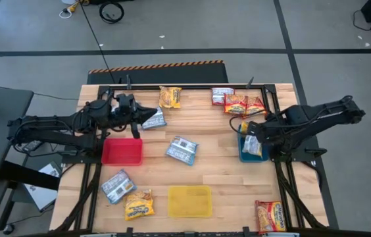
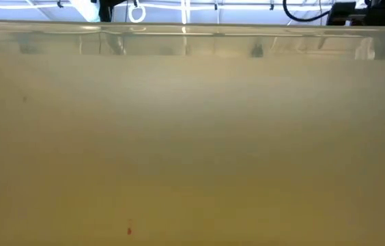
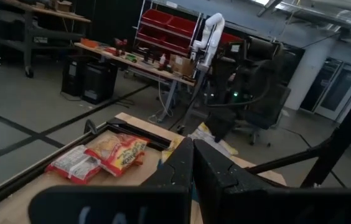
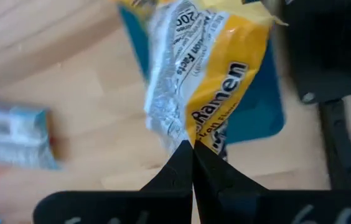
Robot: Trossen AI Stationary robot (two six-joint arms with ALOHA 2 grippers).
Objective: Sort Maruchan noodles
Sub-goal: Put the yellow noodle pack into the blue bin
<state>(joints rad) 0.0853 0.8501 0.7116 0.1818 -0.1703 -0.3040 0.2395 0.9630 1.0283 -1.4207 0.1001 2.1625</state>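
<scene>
Maruchan noodles (image 1: 182,150) lie scattered over the tabletop (image 1: 205,118), ten packets countable from above. The low view is filled by a yellowish blur, hiding everything but a strip of room. One yellow-and-silver packet (image 4: 206,74) hangs pinched in the closed right claw (image 4: 192,149) over the blue tray (image 1: 243,155), mostly covering it. Left claw (image 3: 193,163) is closed on nothing, near the red tray (image 1: 122,151). Yellow tray (image 1: 189,201) makes three trays.
</scene>
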